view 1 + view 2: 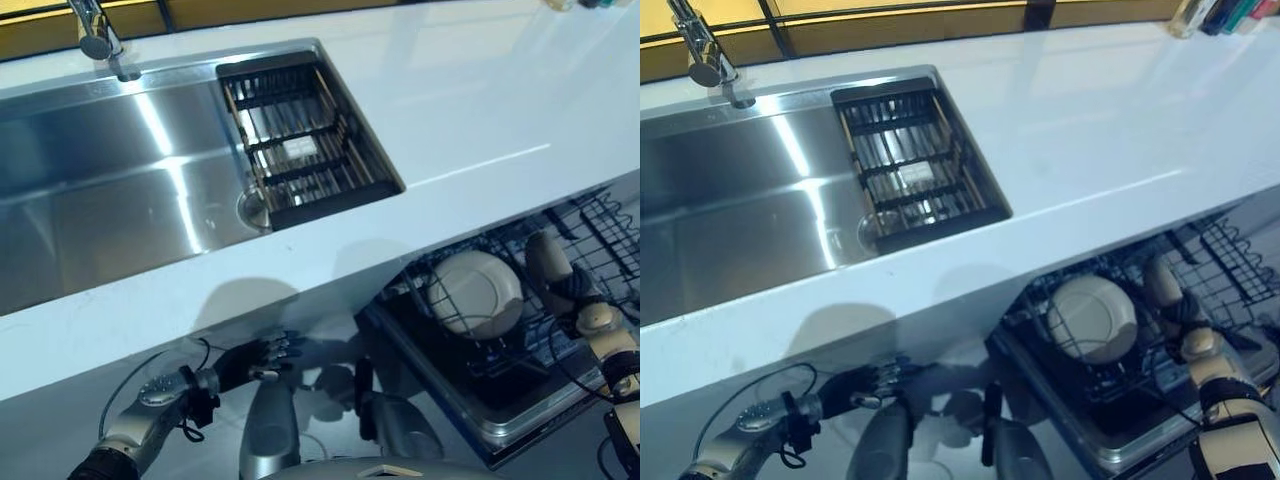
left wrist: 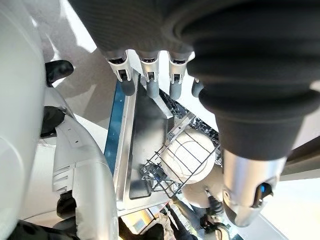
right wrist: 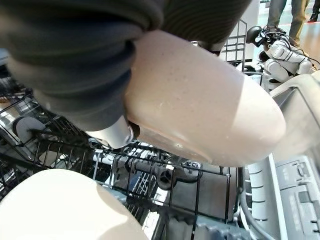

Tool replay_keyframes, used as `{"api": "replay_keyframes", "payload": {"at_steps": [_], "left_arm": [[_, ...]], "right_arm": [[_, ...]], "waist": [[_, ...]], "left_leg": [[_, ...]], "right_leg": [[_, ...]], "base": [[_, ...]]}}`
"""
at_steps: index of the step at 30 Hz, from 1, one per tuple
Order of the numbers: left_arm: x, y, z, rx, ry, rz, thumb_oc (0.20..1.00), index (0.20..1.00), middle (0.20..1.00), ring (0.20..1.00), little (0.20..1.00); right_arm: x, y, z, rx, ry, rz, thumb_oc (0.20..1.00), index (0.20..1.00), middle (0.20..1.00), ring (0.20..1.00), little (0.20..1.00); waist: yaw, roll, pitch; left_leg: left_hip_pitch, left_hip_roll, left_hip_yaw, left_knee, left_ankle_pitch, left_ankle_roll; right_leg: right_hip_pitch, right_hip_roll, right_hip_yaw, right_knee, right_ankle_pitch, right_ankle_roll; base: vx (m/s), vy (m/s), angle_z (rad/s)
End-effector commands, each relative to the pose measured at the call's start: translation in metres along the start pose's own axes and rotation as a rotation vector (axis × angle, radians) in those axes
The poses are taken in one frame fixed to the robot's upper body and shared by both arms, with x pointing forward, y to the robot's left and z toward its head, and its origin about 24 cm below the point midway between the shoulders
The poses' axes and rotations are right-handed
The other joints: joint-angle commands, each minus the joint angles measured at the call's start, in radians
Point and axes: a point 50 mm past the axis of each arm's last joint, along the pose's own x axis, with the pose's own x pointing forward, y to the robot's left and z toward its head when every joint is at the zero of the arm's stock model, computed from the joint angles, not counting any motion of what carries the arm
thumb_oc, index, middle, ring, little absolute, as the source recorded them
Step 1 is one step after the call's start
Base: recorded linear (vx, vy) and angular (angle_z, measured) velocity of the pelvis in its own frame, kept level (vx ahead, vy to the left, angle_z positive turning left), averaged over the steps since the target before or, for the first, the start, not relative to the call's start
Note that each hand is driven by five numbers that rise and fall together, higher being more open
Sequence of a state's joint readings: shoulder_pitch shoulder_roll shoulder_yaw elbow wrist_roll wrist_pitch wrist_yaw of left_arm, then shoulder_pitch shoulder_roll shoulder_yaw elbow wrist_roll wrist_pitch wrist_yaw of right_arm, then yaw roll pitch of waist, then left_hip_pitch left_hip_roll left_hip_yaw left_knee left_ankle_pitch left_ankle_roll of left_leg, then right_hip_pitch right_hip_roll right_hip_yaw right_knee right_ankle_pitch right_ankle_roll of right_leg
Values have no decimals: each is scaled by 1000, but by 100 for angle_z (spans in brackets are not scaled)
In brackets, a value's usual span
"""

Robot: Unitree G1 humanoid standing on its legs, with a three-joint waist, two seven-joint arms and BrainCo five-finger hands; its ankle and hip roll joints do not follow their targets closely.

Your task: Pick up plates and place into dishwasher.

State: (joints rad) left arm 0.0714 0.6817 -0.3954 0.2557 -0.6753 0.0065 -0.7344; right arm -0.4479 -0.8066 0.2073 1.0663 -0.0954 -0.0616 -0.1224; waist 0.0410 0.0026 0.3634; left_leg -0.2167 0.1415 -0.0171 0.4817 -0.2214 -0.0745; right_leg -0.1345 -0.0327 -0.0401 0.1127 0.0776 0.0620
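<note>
A beige plate is clamped in the right hand, held on edge just above the dishwasher rack; the wrist view shows the plate right against the hand's dark cover, with a silver finger pressed on its near face. A second plate already stands in the rack, tilted on its rim between the wires, just to the left of the held one and apart from it. The rack is pulled out below the front edge of the white counter, over the open dishwasher door.

The left hand hangs low under the counter edge, well apart from both plates, its fingers loose and apart, gripping nothing.

On the counter, a steel sink holds a dark drying rack at its right end, with a tap behind it.
</note>
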Motion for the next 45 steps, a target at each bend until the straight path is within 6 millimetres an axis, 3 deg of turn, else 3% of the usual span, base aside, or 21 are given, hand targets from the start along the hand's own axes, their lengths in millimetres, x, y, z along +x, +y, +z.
{"api": "replay_keyframes", "payload": {"at_steps": [1,7,12,18,22,32,33,34,35,45], "left_arm": [[11,-19,10,14,-107,-84,1000,1000,1000,1000,1000],[16,-21,23,35,-166,-104,1000,1000,1000,1000,1000],[18,-22,37,61,-224,-111,1000,1000,1000,1000,1000],[21,-25,46,61,-264,-120,1000,1000,1000,1000,1000],[23,-28,47,69,-278,-124,1000,1000,1000,1000,1000],[23,-30,47,61,-295,-120,1000,1000,1000,1000,1000],[24,-32,47,58,-296,-123,1000,1000,1000,1000,1000],[25,-33,47,57,-298,-125,1000,1000,1000,1000,1000],[25,-34,47,58,-300,-125,1000,1000,1000,1000,1000],[28,-39,45,34,-312,-133,1000,1000,1000,1000,1000]], "right_arm": [[5,-35,9,-54,-40,-97,200,200,200,200,200],[8,-62,24,-113,-75,-196,200,200,200,200,200],[8,-91,36,-247,-98,-312,200,200,200,200,200],[6,-122,59,-285,-158,-383,200,200,200,200,200],[5,-128,66,-303,-192,-394,200,200,200,200,200],[4,-140,55,-266,-118,-426,200,200,200,200,200],[4,-142,54,-248,-107,-430,222,222,222,222,222],[4,-144,54,-243,-99,-434,545,545,545,545,545],[4,-145,53,-237,-91,-438,1000,1000,1000,1000,1000],[2,-154,50,-238,-56,-452,1000,1000,1000,1000,1000]], "waist": [[11,19,-71],[4,61,-33],[-4,84,-5],[-14,102,15],[-18,106,19],[-24,117,23],[-25,120,23],[-26,123,22],[-27,125,22],[-39,140,18]], "left_leg": [[-47,36,-30,-116,143,-11],[-86,30,-35,-94,149,-18],[-136,20,-49,-76,156,-22],[-182,15,-60,-68,167,-30],[-194,16,-58,-74,174,-32],[-198,20,-49,-75,177,-35],[-198,19,-48,-74,177,-36],[-197,19,-46,-75,178,-36],[-195,19,-44,-77,179,-36],[-182,20,-30,-73,174,-36]], "right_leg": [[8,-73,5,88,-83,72],[-28,-90,3,113,-87,67],[-74,-96,4,136,-91,61],[-122,-103,1,159,-97,53],[-142,-107,2,168,-100,49],[-152,-113,0,174,-106,44],[-152,-114,0,176,-107,43],[-150,-114,1,175,-107,42],[-149,-115,2,173,-107,41],[-139,-121,8,173,-113,38]], "base": [[-13,34,-5],[-66,38,-3],[-78,11,2],[-70,30,0],[-17,19,0],[-9,6,-3],[0,0,0],[8,34,0],[0,0,0],[6,17,-3]]}}
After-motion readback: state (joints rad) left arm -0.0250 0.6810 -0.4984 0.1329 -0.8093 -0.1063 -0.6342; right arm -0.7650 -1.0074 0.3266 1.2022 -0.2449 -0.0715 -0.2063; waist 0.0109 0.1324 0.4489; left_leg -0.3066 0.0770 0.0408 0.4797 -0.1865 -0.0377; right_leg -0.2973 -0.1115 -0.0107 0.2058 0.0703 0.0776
